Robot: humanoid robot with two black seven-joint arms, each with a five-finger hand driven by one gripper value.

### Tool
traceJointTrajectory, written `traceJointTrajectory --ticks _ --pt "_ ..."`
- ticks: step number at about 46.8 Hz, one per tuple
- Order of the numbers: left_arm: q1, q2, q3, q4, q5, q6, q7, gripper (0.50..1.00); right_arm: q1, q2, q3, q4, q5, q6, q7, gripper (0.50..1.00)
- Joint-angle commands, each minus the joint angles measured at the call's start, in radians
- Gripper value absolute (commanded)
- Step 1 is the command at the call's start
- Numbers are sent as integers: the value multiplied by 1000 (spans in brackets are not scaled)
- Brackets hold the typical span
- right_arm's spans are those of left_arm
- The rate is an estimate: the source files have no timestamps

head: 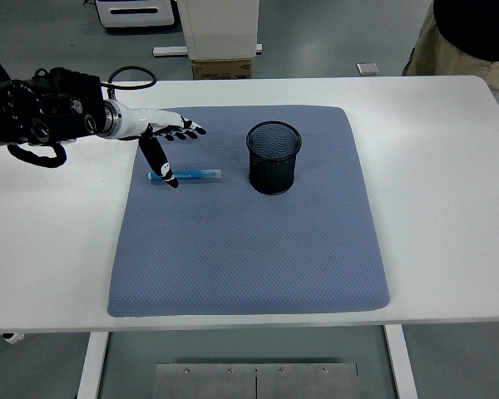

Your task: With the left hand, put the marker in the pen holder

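Left hand [162, 137] reaches in over the top left part of the blue-gray mat [249, 249]. Fingers spread apart, holding nothing. Thumb points down, tip right at the left end of the blue marker [187, 175]; can't tell if it touches. Marker lies flat on the mat, pointing left-right, w/ a clear cap end on the right. Black mesh pen holder [274, 156] stands upright on the mat, just right of the marker, not touching it. Mat lies on the white table [449, 191]. Person [470, 37] stands at the far right corner.
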Motion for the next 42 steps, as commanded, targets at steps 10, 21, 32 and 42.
traceJointTrajectory --ticks 10,21,32,42 --pt "10 -7 30 2 40 0 7 1000 -2 0 0 0 0 0 0 1000" --pt "22 -49 35 2 43 14 40 1000 -2 0 0 -1 0 -1 0 1000" --pt "24 -55 33 5 88 26 48 1000 0 0 0 0 0 0 0 1000" --pt "18 -73 28 10 114 25 47 1000 -2 0 0 0 0 0 0 1000"
